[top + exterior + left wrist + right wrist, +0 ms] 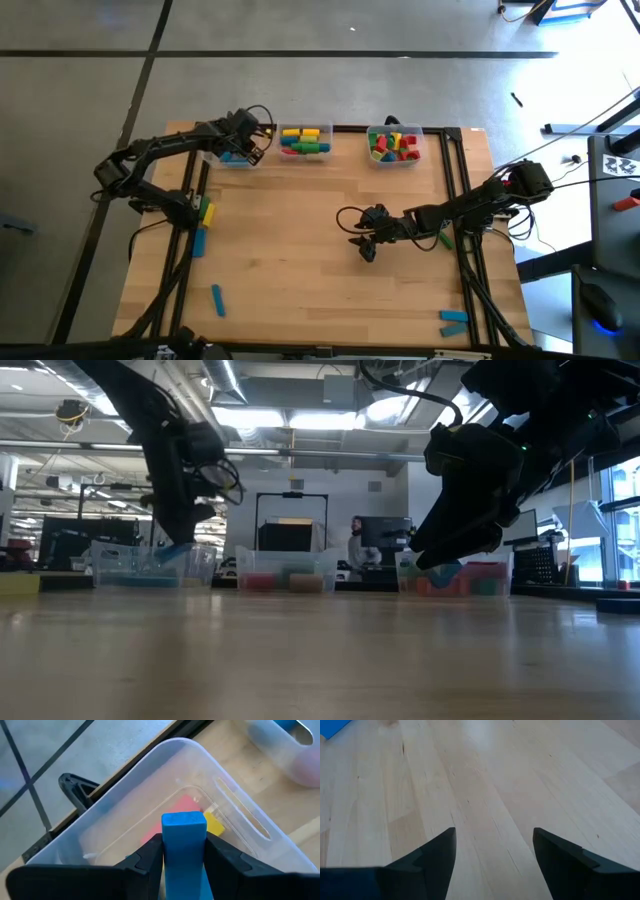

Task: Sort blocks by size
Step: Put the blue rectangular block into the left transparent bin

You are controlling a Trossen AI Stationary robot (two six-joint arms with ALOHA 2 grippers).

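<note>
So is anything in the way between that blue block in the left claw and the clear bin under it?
Nothing visible. The left claw holds the blue block right over the open bin; only a few blocks lie inside.

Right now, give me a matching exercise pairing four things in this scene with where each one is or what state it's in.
Things:
1. left gripper
2. right gripper
3. blue block
4. middle bin

Places or states:
A. open, above bare table
B. back edge, between two other bins
C. over the left bin, shut on a block
D. held between dark fingers

Pairs: 1-C, 2-A, 3-D, 4-B
</note>
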